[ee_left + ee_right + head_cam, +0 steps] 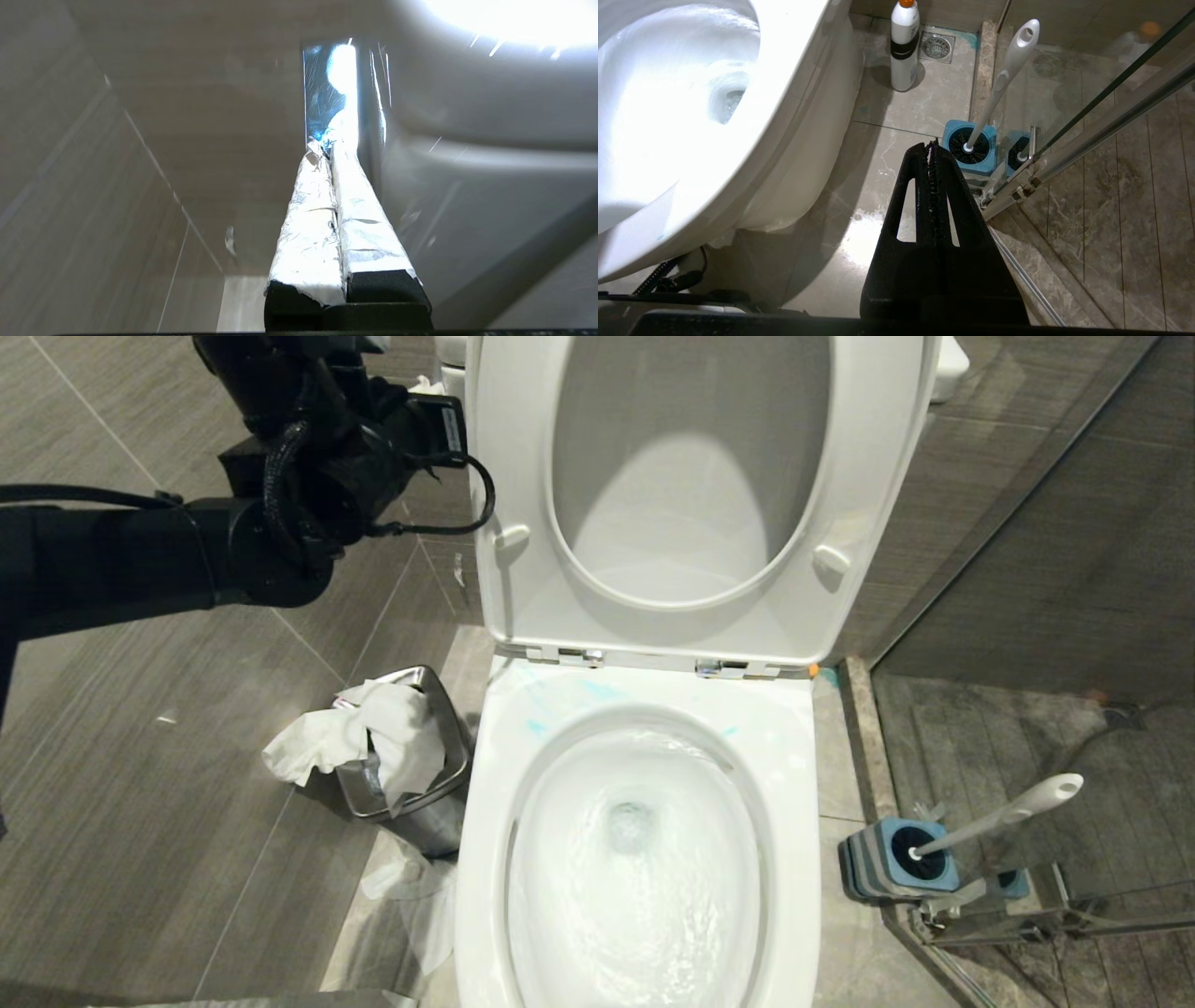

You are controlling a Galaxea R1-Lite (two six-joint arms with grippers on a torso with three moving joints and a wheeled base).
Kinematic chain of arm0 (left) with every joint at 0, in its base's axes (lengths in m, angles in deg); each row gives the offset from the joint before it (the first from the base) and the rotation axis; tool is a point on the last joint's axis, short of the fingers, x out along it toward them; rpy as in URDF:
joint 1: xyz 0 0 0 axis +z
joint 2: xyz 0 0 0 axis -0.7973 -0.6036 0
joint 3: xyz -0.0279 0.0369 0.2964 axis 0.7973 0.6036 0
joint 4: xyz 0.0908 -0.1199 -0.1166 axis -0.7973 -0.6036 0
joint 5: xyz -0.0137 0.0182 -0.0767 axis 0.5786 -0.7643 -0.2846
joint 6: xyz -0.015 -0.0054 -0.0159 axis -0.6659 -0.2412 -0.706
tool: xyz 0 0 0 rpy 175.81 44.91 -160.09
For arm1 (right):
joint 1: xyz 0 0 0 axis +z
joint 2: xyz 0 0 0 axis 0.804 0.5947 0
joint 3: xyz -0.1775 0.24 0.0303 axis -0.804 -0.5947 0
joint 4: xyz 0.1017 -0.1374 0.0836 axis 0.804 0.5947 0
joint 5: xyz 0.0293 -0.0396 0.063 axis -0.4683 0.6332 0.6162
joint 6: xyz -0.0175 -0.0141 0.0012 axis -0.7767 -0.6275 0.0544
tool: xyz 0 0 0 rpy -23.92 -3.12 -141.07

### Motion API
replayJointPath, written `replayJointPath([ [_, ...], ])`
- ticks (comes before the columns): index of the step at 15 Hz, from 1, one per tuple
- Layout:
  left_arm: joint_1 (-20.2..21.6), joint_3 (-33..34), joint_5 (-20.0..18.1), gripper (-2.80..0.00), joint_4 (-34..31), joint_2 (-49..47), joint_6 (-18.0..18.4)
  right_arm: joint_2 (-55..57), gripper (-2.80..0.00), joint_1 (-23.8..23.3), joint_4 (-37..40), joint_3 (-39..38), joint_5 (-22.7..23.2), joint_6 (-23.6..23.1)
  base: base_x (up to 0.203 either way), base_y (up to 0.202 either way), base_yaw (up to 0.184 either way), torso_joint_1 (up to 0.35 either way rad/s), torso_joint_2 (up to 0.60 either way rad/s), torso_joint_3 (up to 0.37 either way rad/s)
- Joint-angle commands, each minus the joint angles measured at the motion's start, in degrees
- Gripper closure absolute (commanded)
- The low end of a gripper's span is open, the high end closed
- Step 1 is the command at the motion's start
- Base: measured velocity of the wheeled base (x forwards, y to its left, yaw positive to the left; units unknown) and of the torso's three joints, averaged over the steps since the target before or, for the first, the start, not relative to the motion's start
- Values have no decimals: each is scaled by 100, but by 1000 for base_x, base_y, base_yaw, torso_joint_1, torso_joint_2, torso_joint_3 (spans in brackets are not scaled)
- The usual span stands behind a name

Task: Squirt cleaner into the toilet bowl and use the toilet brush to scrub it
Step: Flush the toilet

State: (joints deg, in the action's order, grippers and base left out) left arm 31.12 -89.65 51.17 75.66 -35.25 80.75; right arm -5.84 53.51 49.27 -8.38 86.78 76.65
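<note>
Below the raised seat and lid (695, 495), the toilet bowl (635, 849) lies open, its white basin filled with swirling, foaming water around the drain. Pale turquoise streaks of cleaner (560, 705) mark the broad rim at the back, just under the hinges.

Up at the left of the head view, the left arm reaches in beside the lifted lid, level with the upper part of it and well above the bowl. In its wrist view the left gripper (329, 144) shows two foil-wrapped fingers (308, 219) pressed together with nothing between them, a blue smear at their tips, pointing at a narrow shiny strip beside the white ceramic.

The toilet brush (1004, 817) stands in its square grey-and-blue holder (887, 863) on the floor to the right of the bowl, next to the glass shower partition; the white handle leans away from the toilet and the black bristle head sits down inside the holder. No gripper touches it.

The right gripper (931, 149) hangs low at the bowl's right side, its black fingers closed against each other and empty, pointing towards the holder without reaching it. Beyond it a white bottle with an orange cap (904, 44) stands on the tiles near a floor drain (937, 45).

Left of the bowl, a small steel bin (425, 775) overflows with crumpled white paper (359, 737), and more paper lies on the floor beneath it.
</note>
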Motion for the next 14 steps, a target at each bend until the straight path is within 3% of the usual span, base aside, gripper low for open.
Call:
replayJointPath([
  [1, 4, 12, 17, 0, 55, 342, 18, 5, 0, 0, 0, -1, 5, -5, 0, 0, 0, 0, 0, 0],
  [9, 24, 94, 19, 0, -2, 1137, 58, 5, 0, 0, 0, -1, 5, -4, 0, 0, 0, 0, 0, 0],
  [14, -4, 1364, 121, 0, 1, 2162, 58, 5, 0, 0, 0, -1, 5, 0, 0, 0, 0, 0, 0, 0],
])
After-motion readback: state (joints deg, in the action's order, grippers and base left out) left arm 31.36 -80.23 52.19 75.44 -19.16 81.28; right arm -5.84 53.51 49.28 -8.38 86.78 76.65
